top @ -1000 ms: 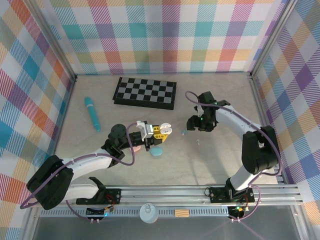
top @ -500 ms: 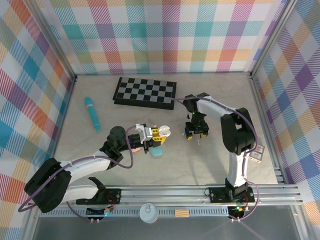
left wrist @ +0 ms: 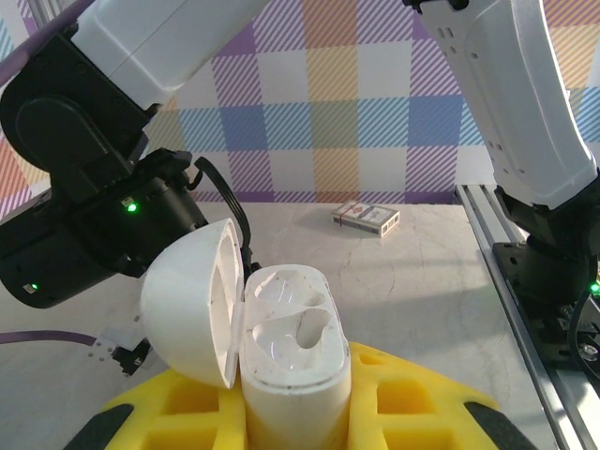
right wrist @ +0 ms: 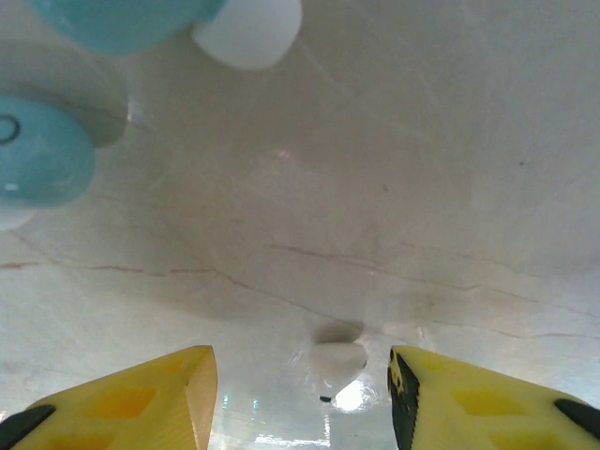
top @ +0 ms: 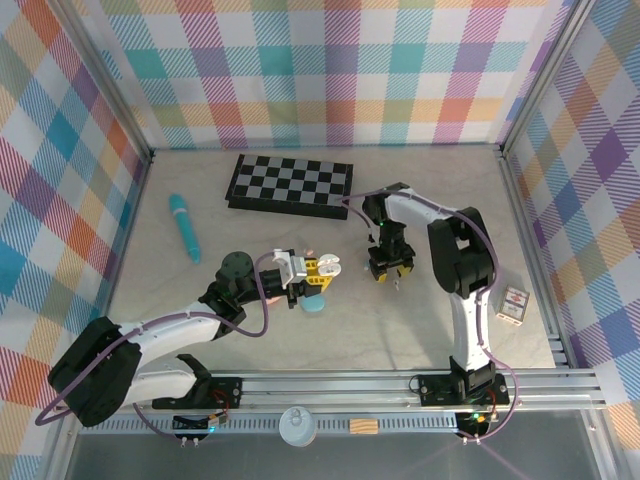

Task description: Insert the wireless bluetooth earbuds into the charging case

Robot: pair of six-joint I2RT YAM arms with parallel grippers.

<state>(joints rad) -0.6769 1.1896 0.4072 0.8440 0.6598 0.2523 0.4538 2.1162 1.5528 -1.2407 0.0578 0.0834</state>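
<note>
**Item: white earbud.** Lies on the table, between the yellow fingers of the right gripper. The fingers stand apart on either side of it, and neither touches it.
Handling (judged): tiny, very light, hard smooth plastic, rounded. Likely to skid or squirt out under an off-centre pinch. Take it across the widest part of the body with a low, gentle squeeze and both pads level.

**Item: two light-blue earbuds.** On the table beyond the white one, well clear of the fingers. One has a white tip. Same handling as above.

**Item: charging case.** White, upright, pinched firmly at its lower body by the left gripper. The lid is swung open to the left, and both moulded wells are bare.
Handling (judged): a rigid, glossy shell. The hinged lid looks like the weak part, so hold the case by the body only.

**Other stock:** light-blue round case on the table just below the left gripper; teal stick; chessboard; small card box.

**Status (judged):** no earbud seated yet; pickup of the white one is pending.
</note>
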